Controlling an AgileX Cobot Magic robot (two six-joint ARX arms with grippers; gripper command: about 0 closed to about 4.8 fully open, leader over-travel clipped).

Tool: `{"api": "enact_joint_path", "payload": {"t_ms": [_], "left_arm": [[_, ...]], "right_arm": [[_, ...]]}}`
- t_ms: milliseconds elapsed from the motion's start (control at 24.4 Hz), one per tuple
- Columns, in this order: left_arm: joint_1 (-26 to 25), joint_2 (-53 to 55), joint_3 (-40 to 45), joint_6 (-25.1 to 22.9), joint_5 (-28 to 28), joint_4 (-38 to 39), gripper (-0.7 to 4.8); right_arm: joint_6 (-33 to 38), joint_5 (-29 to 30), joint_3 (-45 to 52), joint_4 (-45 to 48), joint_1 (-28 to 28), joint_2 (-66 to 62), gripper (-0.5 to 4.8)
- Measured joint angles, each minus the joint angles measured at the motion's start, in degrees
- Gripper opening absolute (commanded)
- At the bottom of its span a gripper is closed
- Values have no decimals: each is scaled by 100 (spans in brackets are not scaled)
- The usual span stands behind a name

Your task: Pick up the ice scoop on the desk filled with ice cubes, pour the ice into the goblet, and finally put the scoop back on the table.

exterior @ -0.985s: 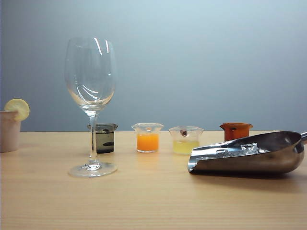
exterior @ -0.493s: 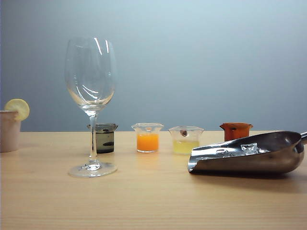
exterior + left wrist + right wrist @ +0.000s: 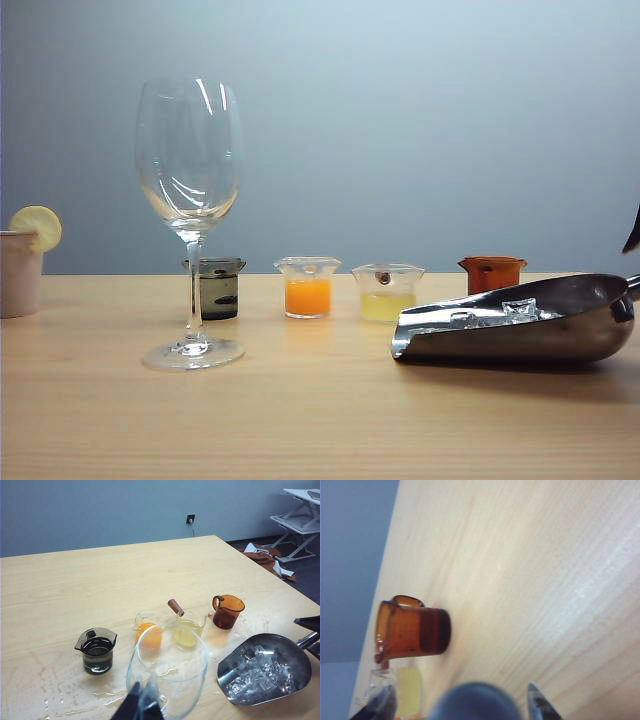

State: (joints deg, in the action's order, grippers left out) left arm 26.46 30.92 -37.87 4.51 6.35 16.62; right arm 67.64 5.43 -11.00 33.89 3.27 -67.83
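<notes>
Right gripper arrives!
Its jaws spread beside the ice scoop handle, newly in view; left gripper's shut, empty.

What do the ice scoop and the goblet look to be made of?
Ice scoop: apparently polished stainless steel, with mirror-like reflections of the ice cubes. Goblet: clear, probably thin glass; fully see-through with bright curved highlights.

Steel ice scoop lying on desk, ice cubes inside; goblet upright, empty
</notes>
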Motion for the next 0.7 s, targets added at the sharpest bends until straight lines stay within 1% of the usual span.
{"api": "enact_joint_path", "payload": {"t_ms": [41,82,123,164,246,328,410,493,534,698], "left_arm": [[0,0,0,0,0,0,-6],[0,0,0,0,0,0,-6],[0,0,0,0,0,0,-6],[0,0,0,0,0,0,-6],[0,0,0,0,0,2,-6],[0,0,0,0,0,2,-6],[0,0,0,0,0,2,-6],[0,0,0,0,0,2,-6],[0,-2,0,0,0,2,-6],[0,-2,0,0,0,2,-6]], "right_arm": [[2,0,2,9,0,-52,333],[0,0,4,13,-2,-96,318],[0,-2,4,15,0,-109,277],[2,-4,4,22,0,-129,252],[0,-13,9,48,0,-129,225],[2,-26,9,77,-2,-129,170],[2,-28,9,77,-2,-129,102],[24,-37,-2,151,-2,-127,98],[22,-55,-4,140,-2,-129,87],[111,-94,-11,229,-4,-133,17]]}}
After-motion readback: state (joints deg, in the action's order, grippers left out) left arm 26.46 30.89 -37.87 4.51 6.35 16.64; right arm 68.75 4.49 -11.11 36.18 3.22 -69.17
